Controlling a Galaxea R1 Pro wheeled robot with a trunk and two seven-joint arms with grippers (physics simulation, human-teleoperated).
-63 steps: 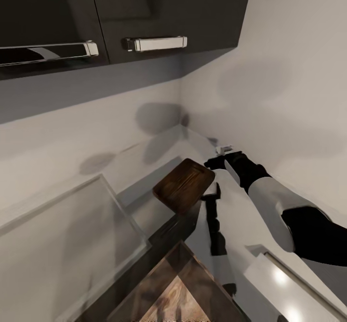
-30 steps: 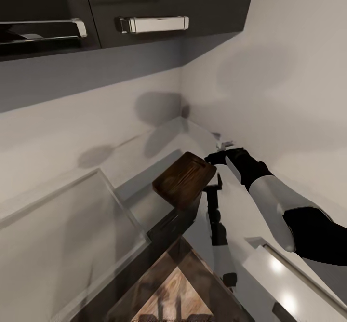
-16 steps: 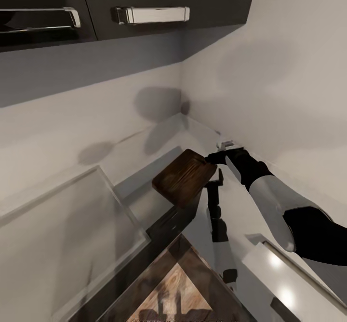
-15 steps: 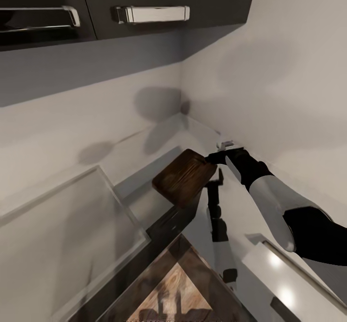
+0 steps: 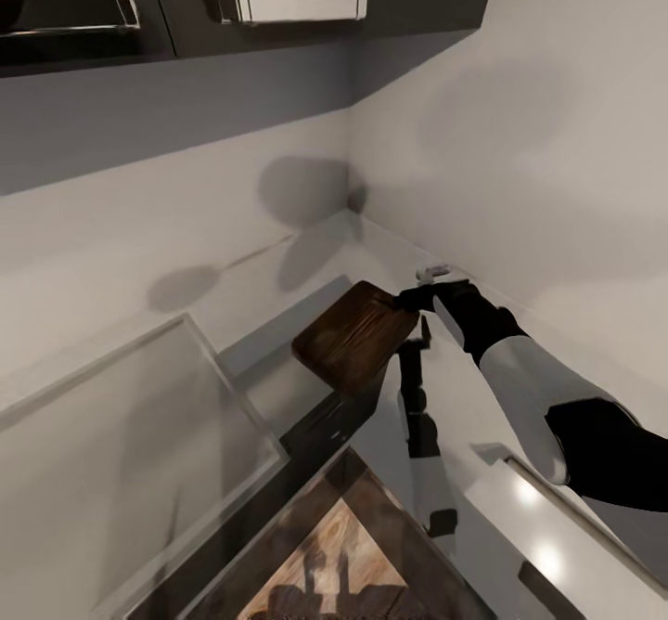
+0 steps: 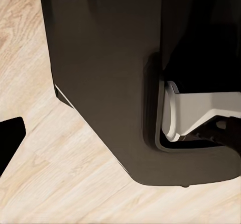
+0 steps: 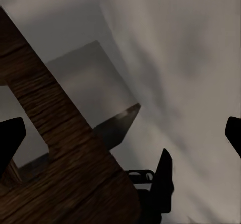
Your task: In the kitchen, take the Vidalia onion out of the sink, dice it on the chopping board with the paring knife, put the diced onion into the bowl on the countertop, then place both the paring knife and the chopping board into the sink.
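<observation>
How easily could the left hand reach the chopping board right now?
Probably not easily: its camera faces the floor beside the robot's base, so it seems low, while the chopping board sits up by the right hand.

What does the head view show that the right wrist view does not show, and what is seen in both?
The head view alone gives the dark upper cabinets with their chrome handles, the wall corner, the right arm reaching forward, and the whole outline of the chopping board, lifted and tilted above the glossy grey countertop. The right wrist view alone gives a close look at the board's slot handle hole and the wood grain beside it. Both show the chopping board and the right claw at its edge, with grey wall behind.
</observation>
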